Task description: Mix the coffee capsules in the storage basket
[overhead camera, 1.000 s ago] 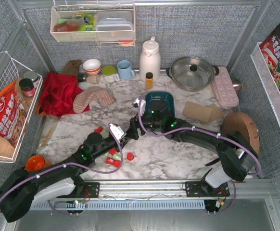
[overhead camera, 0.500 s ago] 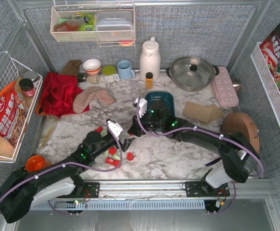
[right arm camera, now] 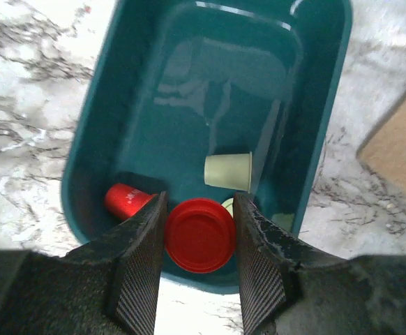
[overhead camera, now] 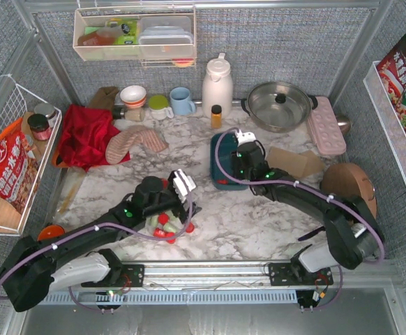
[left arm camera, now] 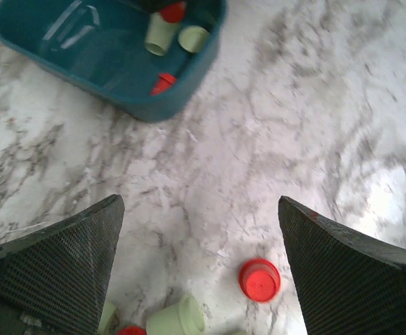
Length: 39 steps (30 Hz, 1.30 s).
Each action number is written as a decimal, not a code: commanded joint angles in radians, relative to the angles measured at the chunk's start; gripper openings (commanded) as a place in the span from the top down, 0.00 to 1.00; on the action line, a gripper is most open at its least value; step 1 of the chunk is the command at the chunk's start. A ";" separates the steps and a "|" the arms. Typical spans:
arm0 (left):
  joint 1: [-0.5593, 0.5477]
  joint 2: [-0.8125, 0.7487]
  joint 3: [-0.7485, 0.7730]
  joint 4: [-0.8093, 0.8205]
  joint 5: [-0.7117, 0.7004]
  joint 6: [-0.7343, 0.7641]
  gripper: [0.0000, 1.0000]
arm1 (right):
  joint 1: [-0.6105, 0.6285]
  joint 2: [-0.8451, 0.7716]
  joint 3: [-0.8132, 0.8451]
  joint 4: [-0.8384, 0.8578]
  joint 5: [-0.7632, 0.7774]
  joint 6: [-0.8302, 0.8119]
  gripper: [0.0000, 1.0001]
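R fingers (right arm camera: 137, 269) clenched on a red capsule (right arm camera: 199, 234), one pad each side of its rim. Flat lid faces the wrist cam, so its long axis points away, down toward the tub. Directly beneath is the storage basket (right arm camera: 314, 118), near end. The capsule hangs over the inside, not over the rim (height above the tub floor: can't tell).

Already in the basket: mint capsule (right arm camera: 229, 171) on its side and a second red capsule (right arm camera: 126, 200) in the near-left corner. Far end of the floor is bare. Basket's long axis runs straight away from the R fingers.

L fingers (left arm camera: 56, 269) spread wide, nothing btwn them. Below on the table (left arm camera: 273, 125): loose red capsule (left arm camera: 259, 279), lid up, and a loose mint capsule (left arm camera: 178, 319) lying at the view's bottom edge. Basket sits ahead of the L fingers, well apart from these.

Judgement: next move turns on that vertical line. Letting go should drop the pod in w/o any sideways shift. L arm is nearer the loose pile (overhead camera: 167, 225), R arm nearer the basket.
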 commanded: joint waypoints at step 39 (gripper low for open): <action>-0.175 0.056 -0.114 -0.139 0.116 0.370 0.55 | -0.092 0.058 0.032 -0.029 -0.248 0.076 0.24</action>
